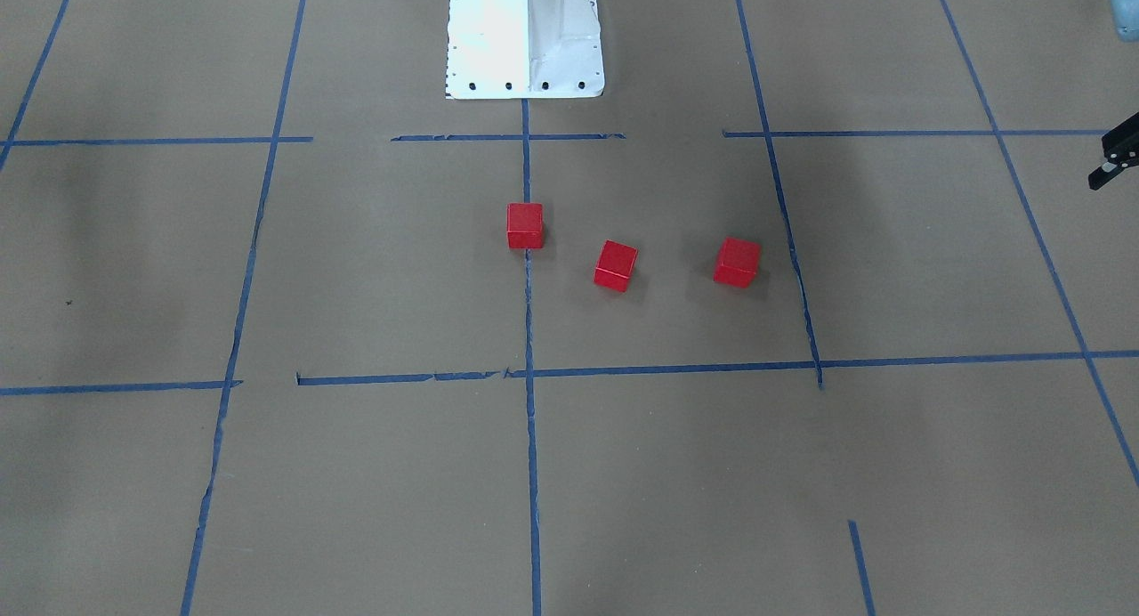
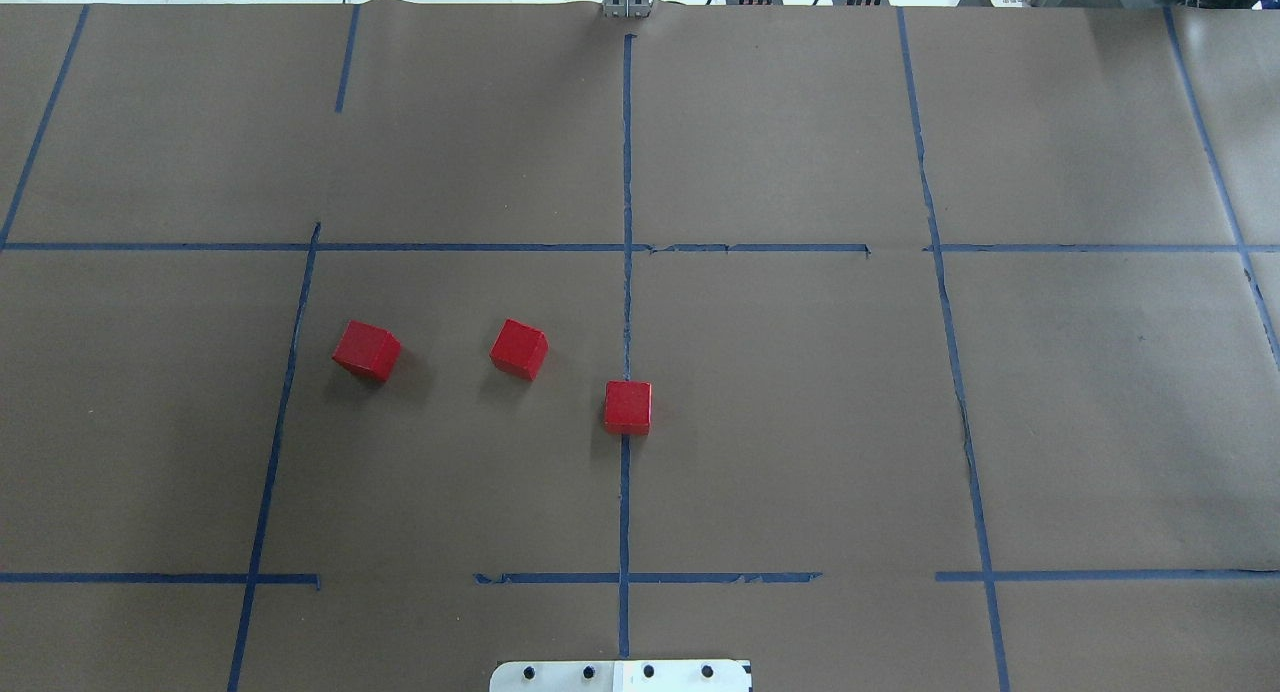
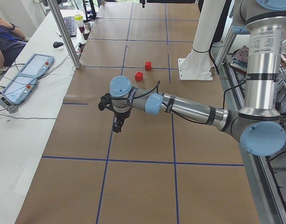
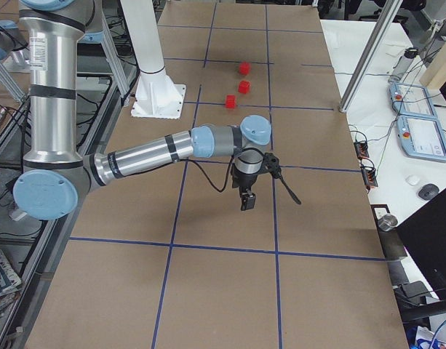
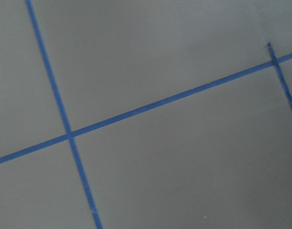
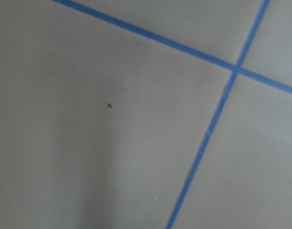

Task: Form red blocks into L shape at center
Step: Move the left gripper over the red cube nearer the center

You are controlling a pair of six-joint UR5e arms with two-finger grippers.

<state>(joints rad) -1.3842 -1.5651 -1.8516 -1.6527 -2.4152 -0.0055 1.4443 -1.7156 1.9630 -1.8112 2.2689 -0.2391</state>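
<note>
Three red blocks lie apart in a loose row. One block (image 2: 628,407) sits on the blue tape line of the center patch (image 2: 720,412). The other two blocks (image 2: 519,349) (image 2: 366,350) lie to its left. They also show in the front view (image 1: 525,225) (image 1: 616,265) (image 1: 737,262). My left gripper (image 3: 117,127) hangs over the table's left part, far from the blocks; only a black piece shows at the front view's edge (image 1: 1110,164). My right gripper (image 4: 247,202) hangs over the right part. I cannot tell whether either is open. The wrist views show only paper and tape.
The white robot base (image 1: 525,37) stands at the table's near edge, behind the center patch. A metal post (image 3: 63,32) and a side table with teach pendants (image 3: 26,74) stand on the operators' side. A person's arm (image 3: 5,28) is there.
</note>
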